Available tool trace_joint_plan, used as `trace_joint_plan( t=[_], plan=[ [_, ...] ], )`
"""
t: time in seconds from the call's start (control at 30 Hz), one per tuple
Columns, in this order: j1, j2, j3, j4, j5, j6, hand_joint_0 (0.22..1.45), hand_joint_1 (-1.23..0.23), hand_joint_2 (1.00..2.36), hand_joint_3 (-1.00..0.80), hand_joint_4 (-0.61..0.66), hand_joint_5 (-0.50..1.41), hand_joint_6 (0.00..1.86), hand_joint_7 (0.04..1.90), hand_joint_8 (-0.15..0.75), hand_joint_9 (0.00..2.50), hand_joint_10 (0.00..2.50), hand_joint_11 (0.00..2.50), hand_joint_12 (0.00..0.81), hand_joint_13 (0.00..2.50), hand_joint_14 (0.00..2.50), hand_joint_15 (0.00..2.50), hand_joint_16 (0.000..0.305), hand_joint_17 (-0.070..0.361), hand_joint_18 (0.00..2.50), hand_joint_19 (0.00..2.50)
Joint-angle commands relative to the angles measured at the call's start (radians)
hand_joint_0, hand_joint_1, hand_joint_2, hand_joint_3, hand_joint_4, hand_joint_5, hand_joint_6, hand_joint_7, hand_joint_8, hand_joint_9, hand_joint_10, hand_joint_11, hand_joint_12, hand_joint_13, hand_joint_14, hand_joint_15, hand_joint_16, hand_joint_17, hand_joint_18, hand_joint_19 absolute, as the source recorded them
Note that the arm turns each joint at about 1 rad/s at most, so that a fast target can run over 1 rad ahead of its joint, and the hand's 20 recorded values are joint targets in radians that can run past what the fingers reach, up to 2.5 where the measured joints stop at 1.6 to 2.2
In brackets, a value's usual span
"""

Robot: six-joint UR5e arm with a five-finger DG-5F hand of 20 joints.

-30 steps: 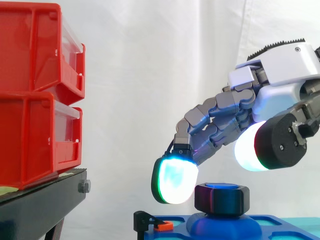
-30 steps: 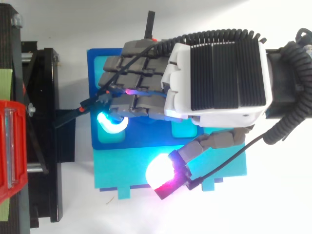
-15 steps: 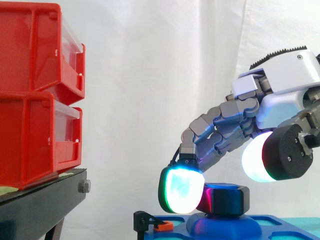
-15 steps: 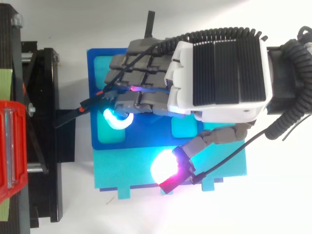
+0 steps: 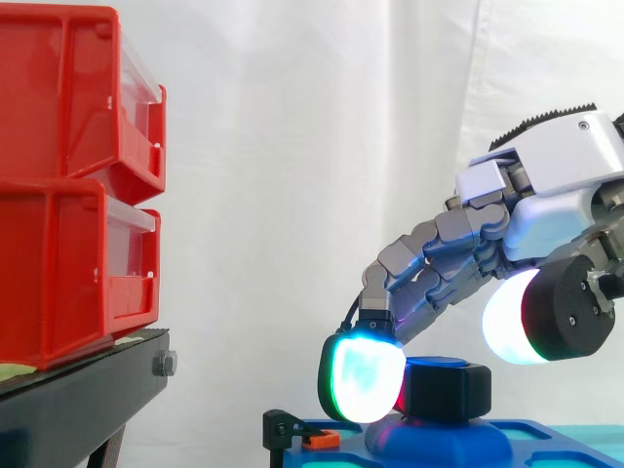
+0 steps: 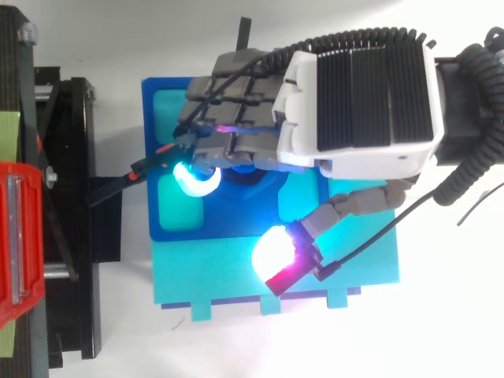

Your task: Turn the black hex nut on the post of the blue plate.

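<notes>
And the hand (image 5: 570,175) has come down. A second ago its lead fingertip (image 5: 361,380) hung up and to the left of the black hex nut (image 5: 447,388) with a gap between them. Now that glowing pad has dropped level with the nut and looks pressed against its left flank, with a red glow showing where they meet.

The nut itself hasn't budged. It sits square on the post (image 5: 439,434) of the blue plate (image 6: 153,110), low in the side view.

From above, the whole hand has slid toward the arm's side, dragging the cyan glow in over the plate's middle. The thumb pad (image 5: 512,317) stays high and clear, so there's no pinch here. The fingers are loosely extended and grasp nothing, just one pad leaning on a flat.

My read is that contact is made and the push that turns the nut comes next.
</notes>
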Motion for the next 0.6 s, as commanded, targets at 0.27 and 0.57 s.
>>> trace_joint_plan(
  t=[0.27,0.57],
  plan=[
    [-0.028,-0.001,0.0,0.007,-0.035,0.0,0.46,-0.49,1.0,-0.5,0.24,-0.18,0.5,0.83,0.285,0.4,0.0,0.0,0.393,0.33,0.0,0.02,0.051,0.116,0.2,0.18],
    [-0.037,0.001,0.0,0.009,-0.054,-0.002,0.46,-0.49,1.0,-0.5,0.24,-0.18,0.5,0.83,0.284,0.4,0.0,0.0,0.392,0.33,0.0,0.02,0.051,0.115,0.2,0.18]
  ],
)
